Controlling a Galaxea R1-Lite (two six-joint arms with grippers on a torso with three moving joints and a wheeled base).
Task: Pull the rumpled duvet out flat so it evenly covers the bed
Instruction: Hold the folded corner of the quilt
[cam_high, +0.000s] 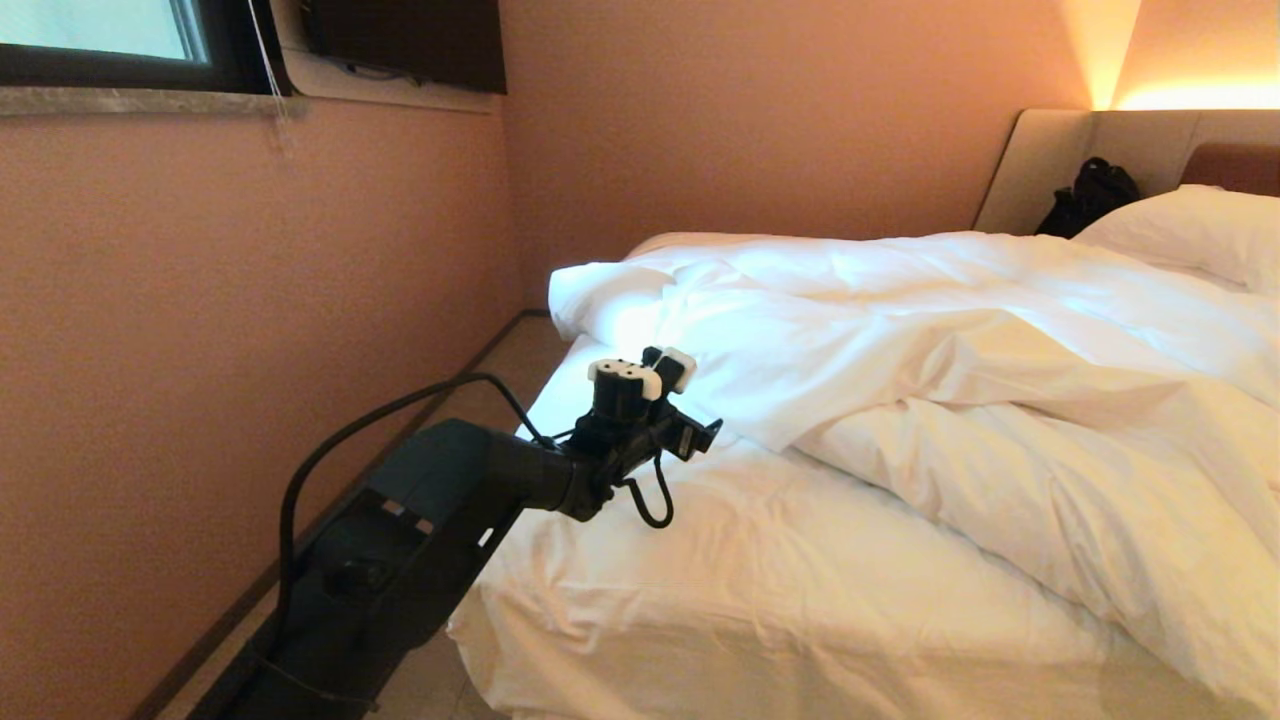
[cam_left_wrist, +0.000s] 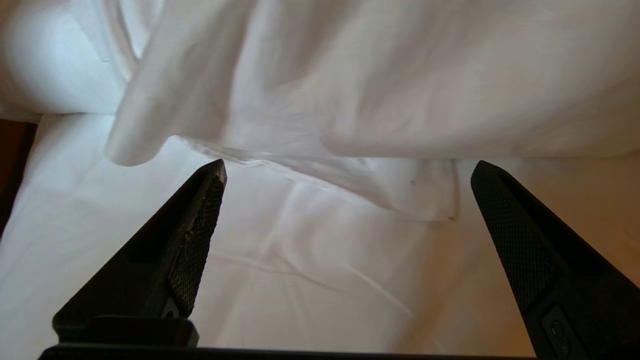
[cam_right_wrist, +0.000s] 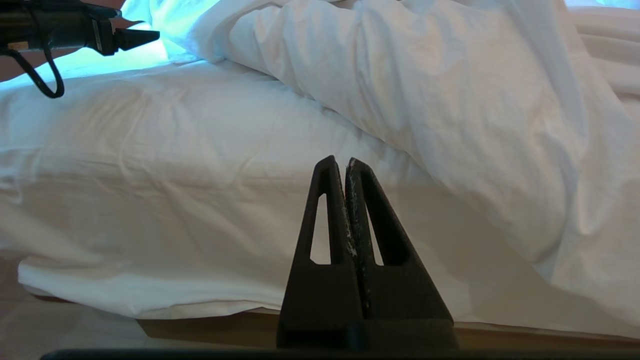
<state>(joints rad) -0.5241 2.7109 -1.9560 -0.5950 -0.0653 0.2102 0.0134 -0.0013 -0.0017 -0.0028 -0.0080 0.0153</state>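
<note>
Well, not much of the job looks done yet. The duvet (cam_high: 930, 350) lies bunched in a thick, wrinkled heap across the middle and far part of the bed (cam_high: 700, 620), folded back on itself, and a broad stretch of fitted sheet (cam_high: 760, 560) at the near end lies bare. One fat fold sags over the right side, while the corner nearest the wall is rolled up into a lump. A pillow (cam_high: 1190, 230) sits by the headboard (cam_high: 1080, 150), with a dark bag (cam_high: 1090, 195) propped against the padding behind it.

The left hand (cam_high: 650, 375) reaches over the near left corner of the mattress, its fingers (cam_left_wrist: 200, 235) spread wide with nothing between them — in its own wrist view the duvet's lower edge (cam_left_wrist: 350, 175) hangs just ahead of the tips, near but apart. So I'd judge it is lining up for a first grab at that hem rather than pulling anything.

The right hand (cam_right_wrist: 345, 165) is held level above mattress height, facing the near side of the bed, pinched closed on nothing, parked and idle.

What's left, as far as I can tell, is nearly everything — catching the edge, drawing it down toward the foot of the bed, then evening out the rolled corner and the sagging right side so the cover sits square. The cover is puffy and soft, so a shallow pinch may slip off.
</note>
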